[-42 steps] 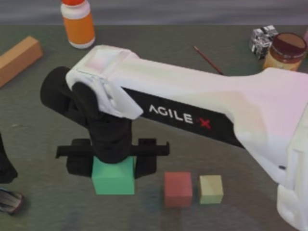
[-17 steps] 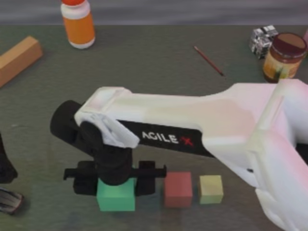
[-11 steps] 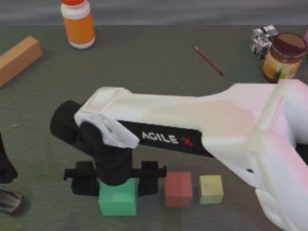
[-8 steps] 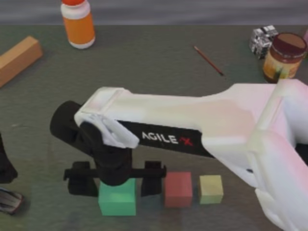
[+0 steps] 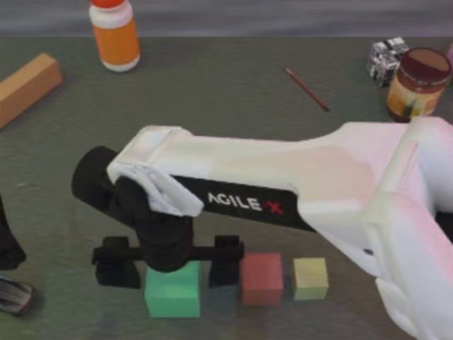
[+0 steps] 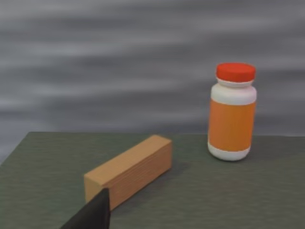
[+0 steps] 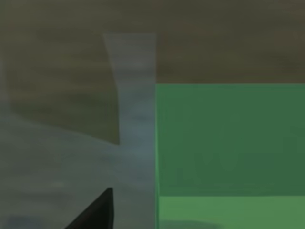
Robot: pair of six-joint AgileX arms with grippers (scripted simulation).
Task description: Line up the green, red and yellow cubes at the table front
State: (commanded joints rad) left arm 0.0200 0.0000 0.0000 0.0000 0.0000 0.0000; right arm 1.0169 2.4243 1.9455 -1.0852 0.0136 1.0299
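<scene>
The green cube (image 5: 172, 292) rests on the table (image 5: 233, 120) near its front edge, and also fills much of the right wrist view (image 7: 228, 143). My right gripper (image 5: 171, 263) hangs just over the cube's back edge, open, with one finger on each side and a gap to the cube. To the right of the green cube stand the red cube (image 5: 262, 278) and then the yellow cube (image 5: 310, 278), forming a row. My left gripper (image 5: 13, 296) is parked at the table's left edge, open and empty.
A tan wooden block (image 5: 25, 85) and an orange bottle (image 5: 115, 34) stand at the back left. A thin brown stick (image 5: 306, 88), a patterned cube (image 5: 386, 58) and a brown jar (image 5: 419, 83) are at the back right. My right arm spans the table's middle.
My right gripper carried the green cube forward and slightly right, set it down, then spread its fingers away from it. The red and yellow cubes stayed put.
</scene>
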